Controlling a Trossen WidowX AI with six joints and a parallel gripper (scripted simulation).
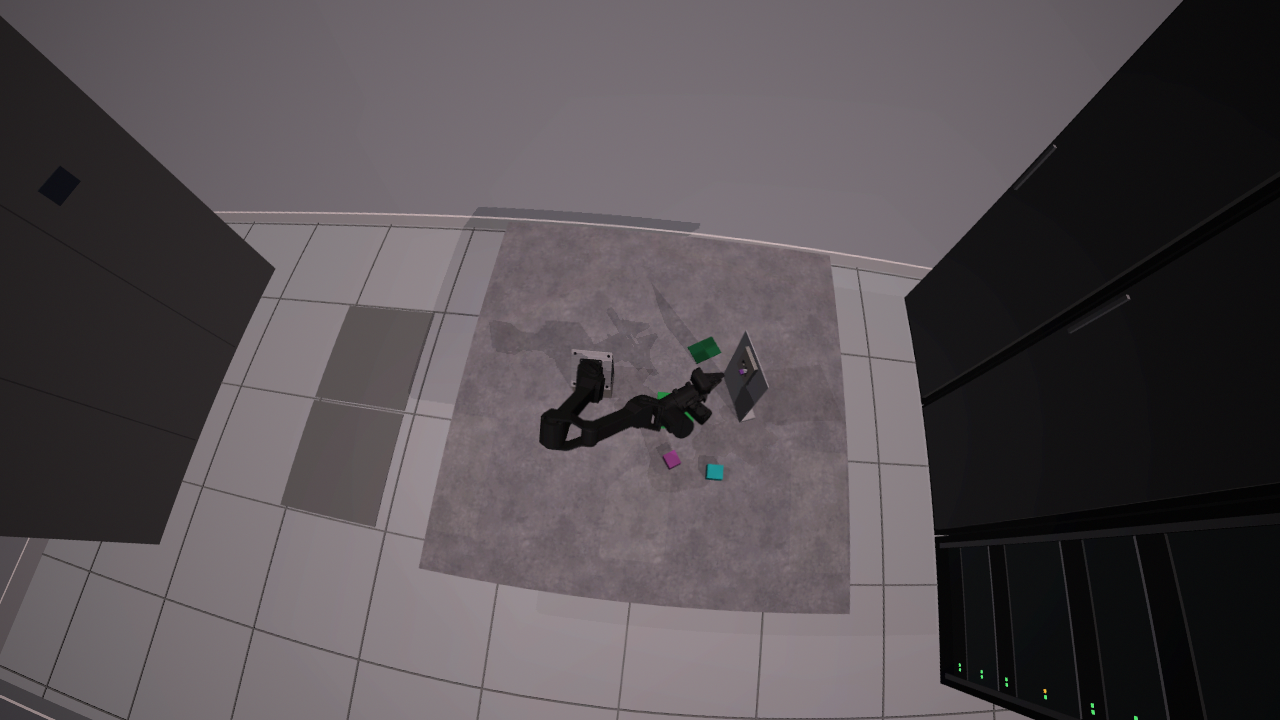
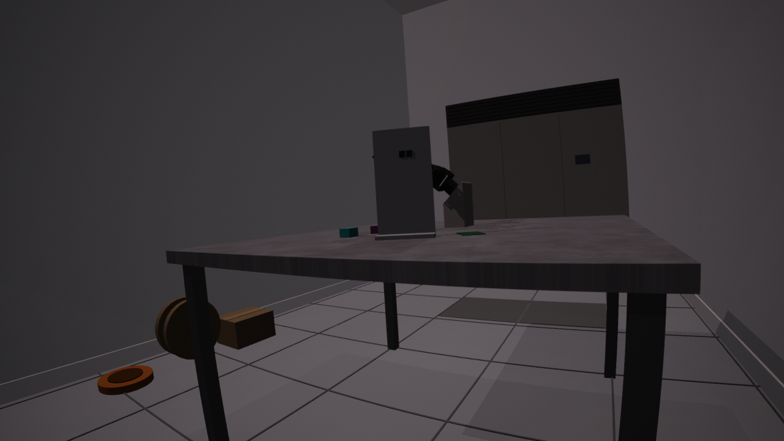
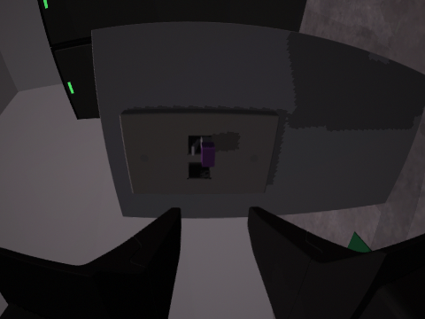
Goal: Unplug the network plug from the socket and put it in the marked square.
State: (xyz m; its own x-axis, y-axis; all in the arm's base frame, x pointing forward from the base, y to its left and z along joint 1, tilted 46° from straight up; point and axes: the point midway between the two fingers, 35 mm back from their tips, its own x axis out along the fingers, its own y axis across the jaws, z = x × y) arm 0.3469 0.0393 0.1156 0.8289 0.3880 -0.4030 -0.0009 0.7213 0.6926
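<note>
The upright grey panel (image 1: 752, 402) (image 2: 404, 192) (image 3: 336, 168) stands on the table (image 1: 572, 528) (image 2: 559, 246). Its light faceplate (image 3: 155, 175) has two dark sockets. The purple plug (image 1: 742, 370) (image 3: 207, 155) sits at the upper one in the wrist view, with a thin pale piece beside it. My gripper (image 1: 720, 378) (image 3: 215, 216) is partly open and empty, in front of the panel and short of the plug. The panel hides it in the exterior view. A bright green patch (image 1: 663, 395) lies mostly under my arm. A dark green square (image 1: 704, 350) (image 2: 470, 233) lies flat beside the panel. I cannot tell which is the marked square.
A magenta block (image 1: 671, 459) (image 2: 373, 229) and a teal block (image 1: 714, 471) (image 2: 348, 232) lie on the table on the other side of my arm from the dark green square. The arm's base plate (image 1: 605, 355) is at the left of the work area. Dark cabinets stand beyond the table.
</note>
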